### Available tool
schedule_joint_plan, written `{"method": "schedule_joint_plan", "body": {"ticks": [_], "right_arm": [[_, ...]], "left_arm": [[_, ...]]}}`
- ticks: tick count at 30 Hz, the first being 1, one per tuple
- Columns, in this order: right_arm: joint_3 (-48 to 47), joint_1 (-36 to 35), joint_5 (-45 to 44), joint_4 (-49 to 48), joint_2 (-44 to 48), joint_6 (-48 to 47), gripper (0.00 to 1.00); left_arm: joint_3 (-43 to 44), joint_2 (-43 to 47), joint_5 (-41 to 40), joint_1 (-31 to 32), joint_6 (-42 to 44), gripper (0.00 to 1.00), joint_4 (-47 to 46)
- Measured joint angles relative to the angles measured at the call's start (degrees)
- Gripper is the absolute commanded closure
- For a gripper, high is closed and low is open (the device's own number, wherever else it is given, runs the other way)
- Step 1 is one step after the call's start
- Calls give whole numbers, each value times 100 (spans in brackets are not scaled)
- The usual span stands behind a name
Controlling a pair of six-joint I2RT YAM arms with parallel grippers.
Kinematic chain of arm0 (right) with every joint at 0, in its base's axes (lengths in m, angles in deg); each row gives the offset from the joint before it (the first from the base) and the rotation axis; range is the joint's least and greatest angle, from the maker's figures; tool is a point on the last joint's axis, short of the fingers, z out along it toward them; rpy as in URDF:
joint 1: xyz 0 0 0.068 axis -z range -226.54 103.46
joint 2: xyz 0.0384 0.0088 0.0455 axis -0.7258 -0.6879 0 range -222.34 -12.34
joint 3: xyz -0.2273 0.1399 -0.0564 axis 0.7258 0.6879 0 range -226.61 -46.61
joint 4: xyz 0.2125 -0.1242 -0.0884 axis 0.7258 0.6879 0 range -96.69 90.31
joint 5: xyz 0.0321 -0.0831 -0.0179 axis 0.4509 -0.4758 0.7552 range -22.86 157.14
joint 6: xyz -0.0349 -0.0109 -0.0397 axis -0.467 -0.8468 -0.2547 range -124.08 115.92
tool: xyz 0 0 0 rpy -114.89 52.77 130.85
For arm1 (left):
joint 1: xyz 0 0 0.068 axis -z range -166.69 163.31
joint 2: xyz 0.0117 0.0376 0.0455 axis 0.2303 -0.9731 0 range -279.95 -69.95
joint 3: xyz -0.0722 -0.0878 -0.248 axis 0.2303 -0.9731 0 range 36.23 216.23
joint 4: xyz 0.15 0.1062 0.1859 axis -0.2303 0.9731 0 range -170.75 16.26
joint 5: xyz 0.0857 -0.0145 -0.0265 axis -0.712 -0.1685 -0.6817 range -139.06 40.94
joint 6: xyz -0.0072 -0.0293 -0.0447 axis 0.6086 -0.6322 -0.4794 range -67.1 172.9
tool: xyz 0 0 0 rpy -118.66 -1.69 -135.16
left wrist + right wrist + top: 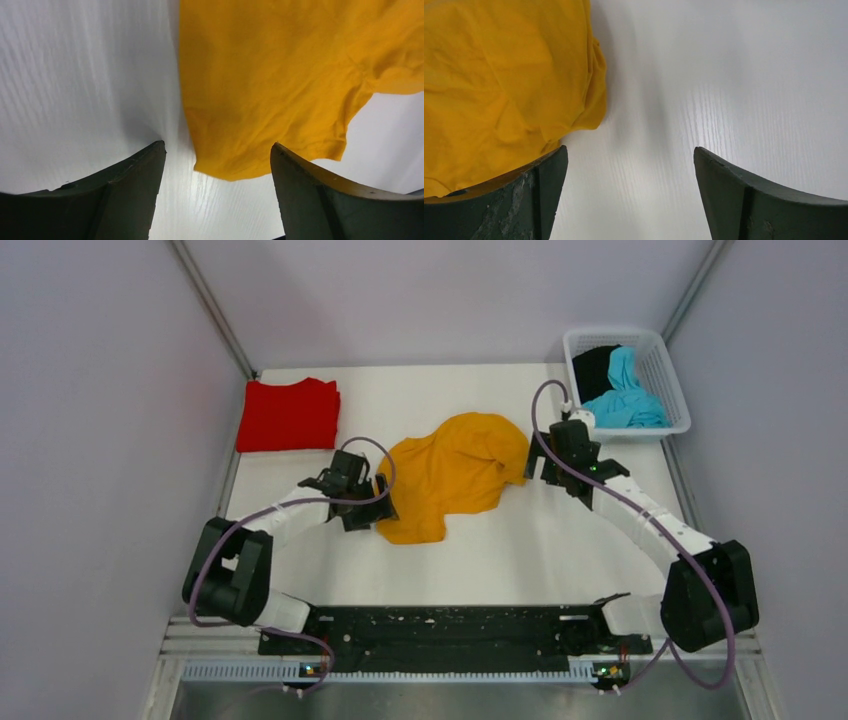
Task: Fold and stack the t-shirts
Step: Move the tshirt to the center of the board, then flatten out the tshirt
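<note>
I count 4 t-shirts: 1 orange-yellow tee crumpled mid-way across the surface, 1 red tee folded at the far left, 1 cyan tee and 1 black tee in the white basket. 2 tools: left tool wide open at the orange-yellow tee's corner, right tool wide open at its right edge, neither gripping

The left arm and right arm share white links, black joints, purple cables and dark scuffed pincer fingers.

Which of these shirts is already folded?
The red shirt, a neat flat rectangle. The orange shirt lies rumpled; the blue shirt and black shirt sit bunched in the basket.
</note>
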Motion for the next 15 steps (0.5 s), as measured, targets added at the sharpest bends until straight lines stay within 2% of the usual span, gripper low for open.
{"method": "schedule_joint_plan", "body": {"ticks": [2, 4, 8, 10, 11, 12, 13, 15], "right_arm": [[210, 31, 192, -153, 122, 9, 8], [400, 107, 442, -350, 168, 31, 10], [688, 374, 1036, -750, 175, 142, 12], [737, 457, 1272, -931, 168, 201, 14], [748, 481, 1351, -1040, 160, 221, 15], [748, 492, 1429, -1152, 142, 232, 16], [748, 505, 1504, -1259, 114, 245, 17], [743, 509, 1600, -1443, 15, 260, 21]], "left_arm": [[149, -190, 20, 39, -4, 28, -92], [243, -356, 22, 66, -11, 39, -201], [470, -713, 63, 90, 4, 50, -385], [570, -857, 92, 105, 0, 65, -481], [619, -935, 114, 111, -9, 77, -522], [669, -1025, 125, 122, 0, 96, -573], [715, -1108, 127, 133, 2, 100, -608], [772, -1231, 129, 144, 11, 100, -651]]}}
